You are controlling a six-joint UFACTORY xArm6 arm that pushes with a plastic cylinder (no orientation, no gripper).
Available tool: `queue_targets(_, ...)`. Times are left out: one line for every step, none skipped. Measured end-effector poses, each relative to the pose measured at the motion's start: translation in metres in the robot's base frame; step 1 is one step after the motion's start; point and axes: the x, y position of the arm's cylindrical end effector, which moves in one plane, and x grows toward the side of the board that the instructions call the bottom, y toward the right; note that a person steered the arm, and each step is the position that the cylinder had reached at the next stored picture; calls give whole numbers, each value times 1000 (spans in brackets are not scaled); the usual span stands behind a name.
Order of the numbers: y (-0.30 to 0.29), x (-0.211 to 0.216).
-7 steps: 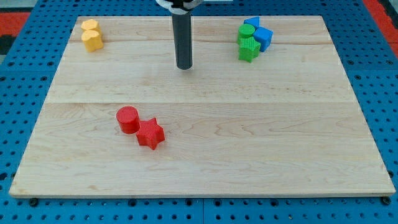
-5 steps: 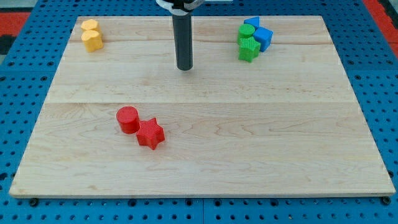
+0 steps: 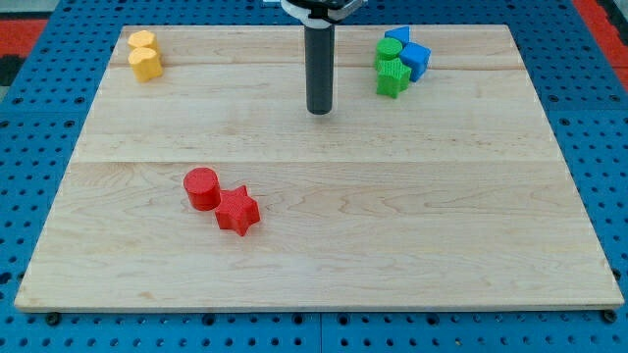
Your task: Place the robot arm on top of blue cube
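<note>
The blue cube [image 3: 417, 60] sits near the view's top right of the wooden board [image 3: 314, 245], touching a green star [image 3: 392, 77] and a green cylinder [image 3: 388, 54], with another blue block [image 3: 397, 36] just above. My tip [image 3: 319, 110] is on the board well to the left of this cluster and slightly below it, touching no block.
Two yellow blocks [image 3: 144, 56] sit at the view's top left. A red cylinder [image 3: 201, 187] and a red star [image 3: 236, 210] touch each other at the lower left of centre. A blue pegboard [image 3: 608, 147] surrounds the board.
My tip has moved to the view's right, toward the blue and green cluster. No block has moved.
</note>
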Motion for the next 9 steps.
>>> queue_targets(0, 0)
queue_targets(15, 7)
queue_targets(72, 10)
queue_targets(133, 1)
queue_targets(161, -12)
queue_targets(172, -46)
queue_targets(171, -78)
queue_targets(137, -83)
queue_targets(89, -83)
